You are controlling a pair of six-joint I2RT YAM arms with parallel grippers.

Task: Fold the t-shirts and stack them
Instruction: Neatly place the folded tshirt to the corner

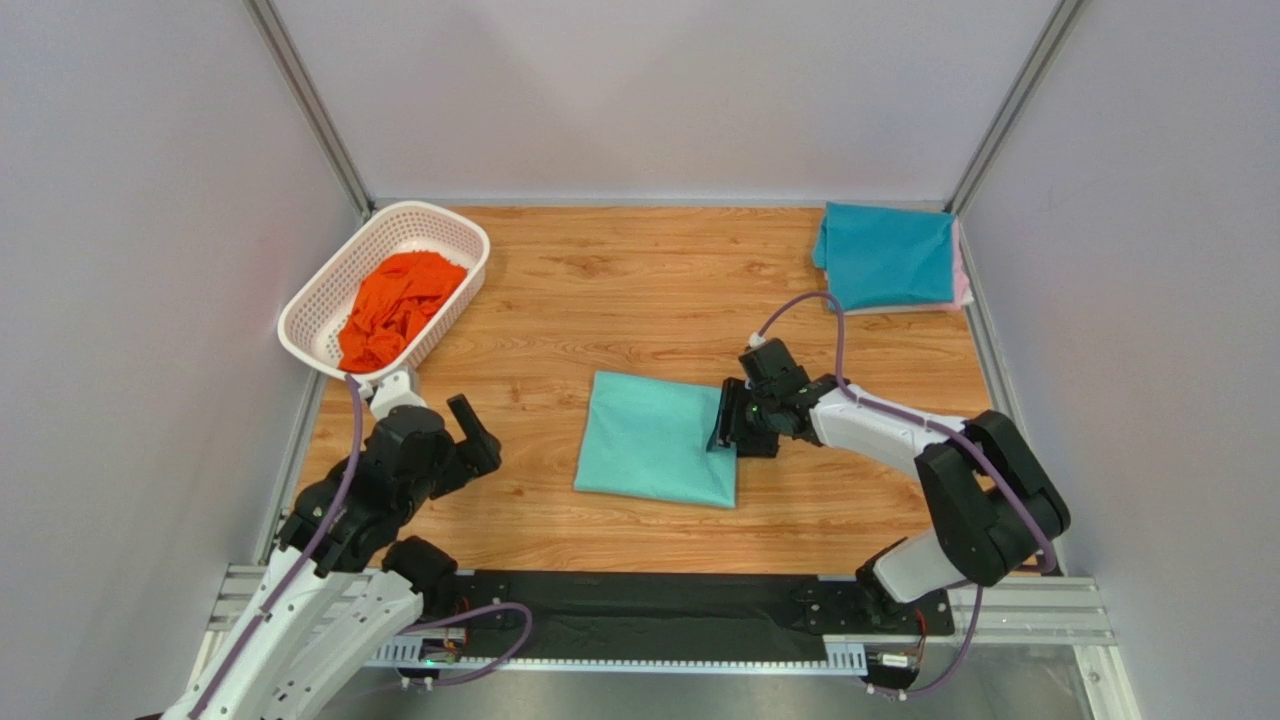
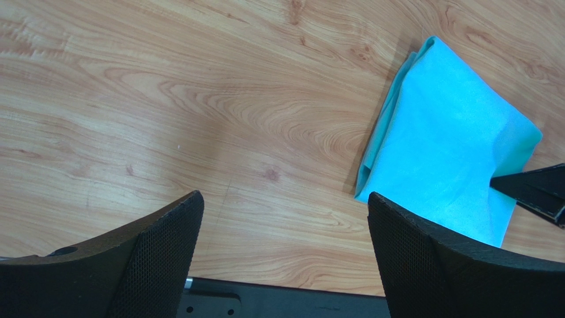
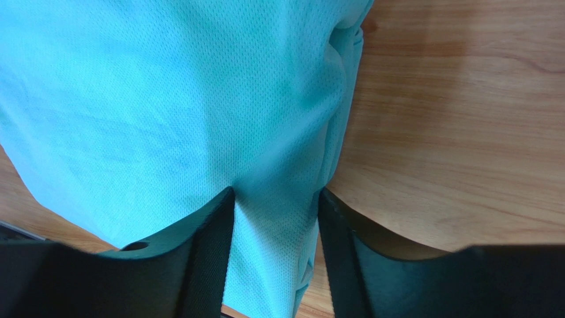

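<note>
A folded mint-green t-shirt (image 1: 654, 438) lies flat at the middle of the wooden table; it also shows in the left wrist view (image 2: 444, 146) and the right wrist view (image 3: 166, 99). My right gripper (image 1: 727, 426) sits low over the shirt's right edge, its jaws partly open (image 3: 275, 199) with cloth lying between them. My left gripper (image 1: 463, 428) is wide open and empty (image 2: 285, 202) above bare wood left of the shirt. A folded teal t-shirt (image 1: 887, 255) lies on a pink one (image 1: 963, 282) at the back right. An orange t-shirt (image 1: 398, 308) is crumpled in the basket.
The white perforated basket (image 1: 451, 228) stands at the back left corner. Grey walls and metal posts close in the table on three sides. A black rail (image 1: 661, 600) runs along the near edge between the arm bases.
</note>
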